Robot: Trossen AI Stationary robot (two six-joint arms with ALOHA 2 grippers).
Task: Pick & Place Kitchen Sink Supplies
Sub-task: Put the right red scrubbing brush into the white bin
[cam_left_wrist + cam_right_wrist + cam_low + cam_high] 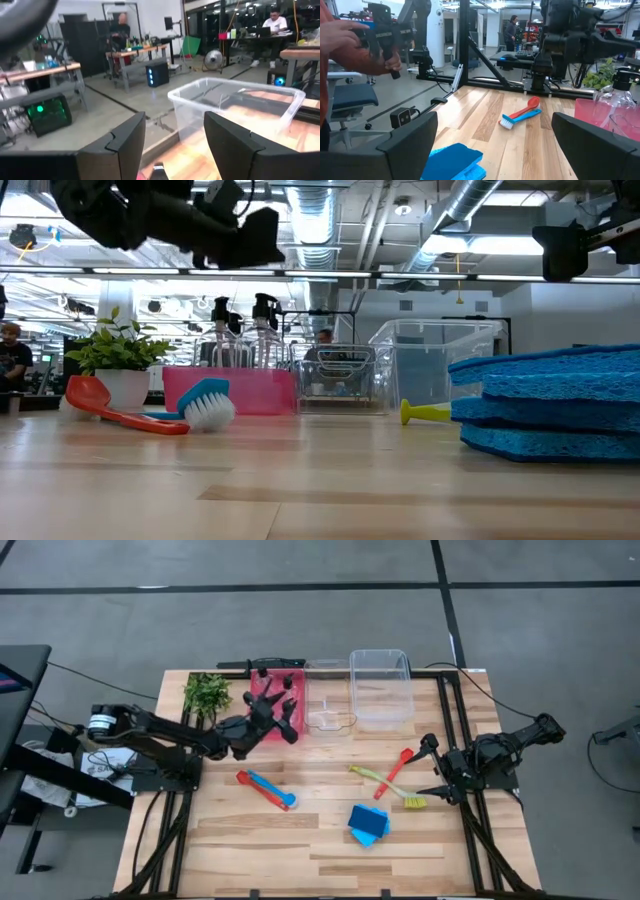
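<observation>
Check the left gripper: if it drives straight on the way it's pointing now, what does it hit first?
Probably the large clear bin. The left gripper, jaws open, hangs above the red bin and points right, and its wrist view has the clear bin's corner dead ahead between the fingers. Depth is unclear; a smaller clear bin may be below that line.

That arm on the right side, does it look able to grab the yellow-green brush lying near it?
Probably yes. The right gripper is open and empty, and the yellow-green brush lies on bare table just beside it. A red utensil crosses the brush's handle, but its bristle end looks clear.
</observation>
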